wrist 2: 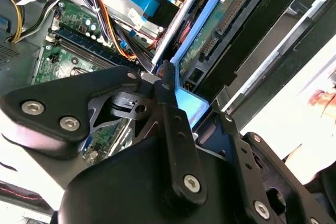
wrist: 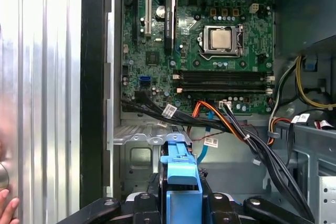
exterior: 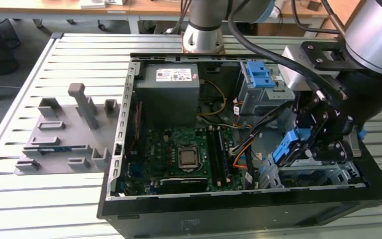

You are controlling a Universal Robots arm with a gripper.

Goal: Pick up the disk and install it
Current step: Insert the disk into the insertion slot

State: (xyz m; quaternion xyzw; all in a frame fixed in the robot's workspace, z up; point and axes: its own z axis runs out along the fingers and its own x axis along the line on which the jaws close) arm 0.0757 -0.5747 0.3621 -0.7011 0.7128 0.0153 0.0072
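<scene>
While the gripper [exterior: 314, 144] is clamped on the disk [exterior: 288, 147], held edge-on just above the drive cage [exterior: 340, 174] inside the computer case [exterior: 244, 215], keep its blue rails [wrist: 181, 184] parallel to the cage walls and clear of the cables [wrist: 252, 145].

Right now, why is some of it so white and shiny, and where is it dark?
Second wrist view: beside the disk, bright light washes the background to plain white. First wrist view: the slatted metal table glares in pale streaks. Exterior view: light is even, with shadow inside the computer case by the power supply.
</scene>
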